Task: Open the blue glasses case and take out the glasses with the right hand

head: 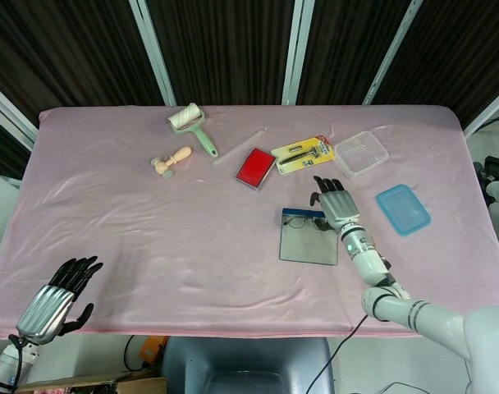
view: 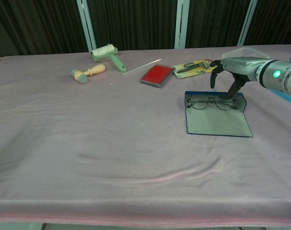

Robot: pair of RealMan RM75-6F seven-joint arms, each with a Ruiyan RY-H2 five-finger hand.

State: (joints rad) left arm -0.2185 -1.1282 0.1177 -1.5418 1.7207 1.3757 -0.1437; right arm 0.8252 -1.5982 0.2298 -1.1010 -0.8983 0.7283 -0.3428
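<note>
Glasses (view: 211, 102) lie inside the open blue glasses case (view: 216, 120), up against its raised far wall, with the flat lid spread toward the near side of the bench (view: 112, 143), which is draped in pink cloth. Above the right end of the case hangs the right robot hand (view: 230, 70), palm down with its fingers apart and curved downward; the thumb (view: 234, 89) reaches down to the right end of the glasses, but whether it touches the frame cannot be told, and nothing is held. In the head view the same right robot hand (head: 331, 199) covers the far right corner of the case (head: 309, 239). The left robot hand (head: 59, 297) hangs off the near left edge of the bench, fingers loosely spread and holding nothing. Farther back lie a red pad (head: 254, 167), a yellow blister pack (head: 303, 154), a clear plastic box (head: 361, 153), a blue lid (head: 402, 209), a lint roller (head: 192, 125) with a green handle, and a small wooden tool (head: 171, 161).
</note>
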